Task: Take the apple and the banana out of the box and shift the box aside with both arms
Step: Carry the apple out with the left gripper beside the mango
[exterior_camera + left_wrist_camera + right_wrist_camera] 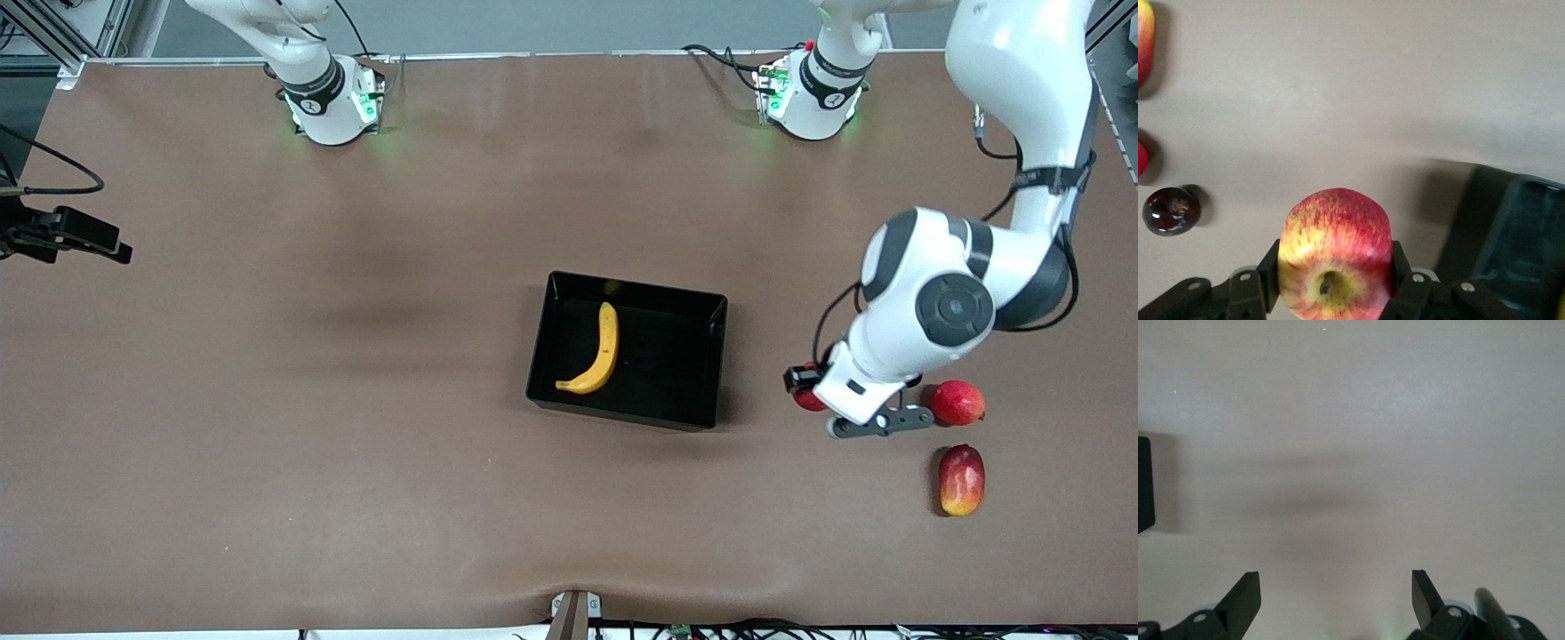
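My left gripper (806,389) is shut on the small red apple (1335,257) with yellowish streaks, its stem dimple facing the wrist camera. In the front view only a red edge of the apple (810,401) shows under the hand. It is well above the table beside the black box (636,286), toward the left arm's end. It does not touch the table. The yellow banana (600,351) lies inside the box. The box's corner also shows in the left wrist view (1525,247). My right gripper (1335,581) is open and empty over bare table.
A plain red fruit (957,402) and an oblong red-yellow mango (961,480) lie close to the left hand, toward the left arm's end. A small dark purple fruit (1170,211) lies near them. My black right gripper is in the air at the right arm's end.
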